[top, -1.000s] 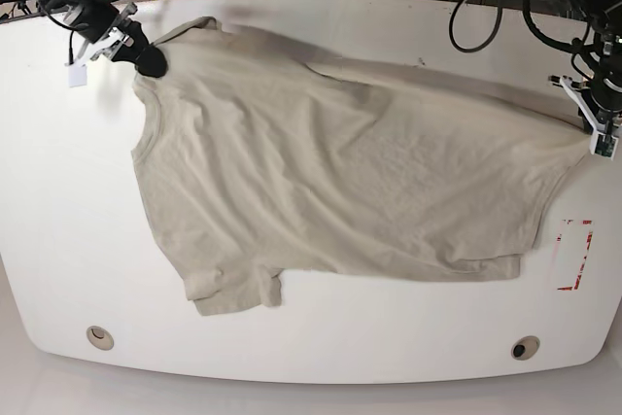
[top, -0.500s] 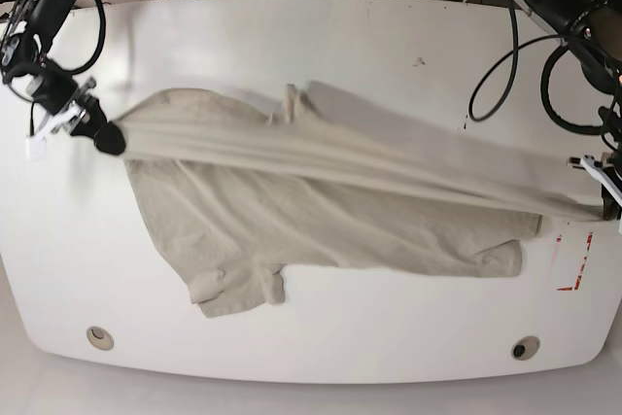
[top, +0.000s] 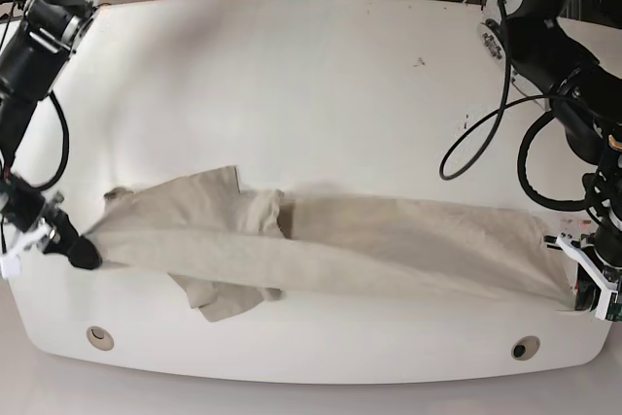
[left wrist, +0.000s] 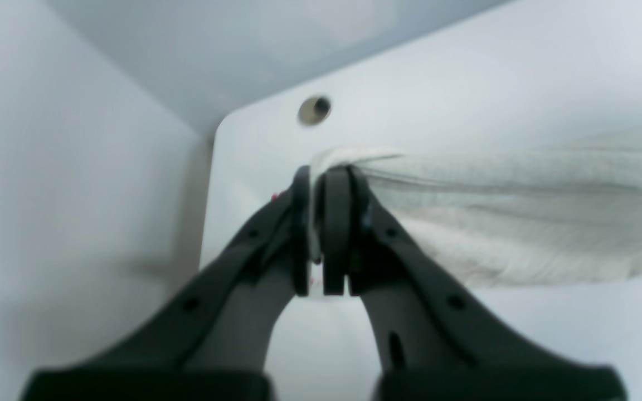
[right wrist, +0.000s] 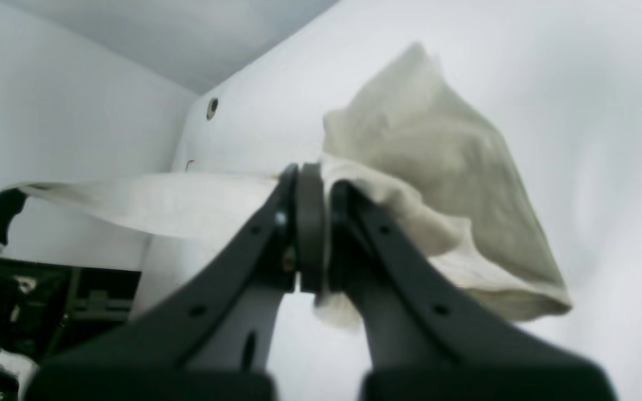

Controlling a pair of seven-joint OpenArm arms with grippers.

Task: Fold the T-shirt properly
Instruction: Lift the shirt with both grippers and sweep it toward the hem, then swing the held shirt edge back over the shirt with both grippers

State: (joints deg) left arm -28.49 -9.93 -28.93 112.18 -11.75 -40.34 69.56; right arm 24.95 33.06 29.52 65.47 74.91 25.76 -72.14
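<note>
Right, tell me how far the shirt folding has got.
Under way: the shirt is being doubled lengthwise, its far edge being carried to the near side of the table. In hand: the left pincer and right pincer each grip an end of that edge, holding it taut. Left: letting go, tidying the sleeve that sticks out below, and the crosswise folds.

Base view overhead, whole table; wrist views close, low, sharing T-shirt.
</note>
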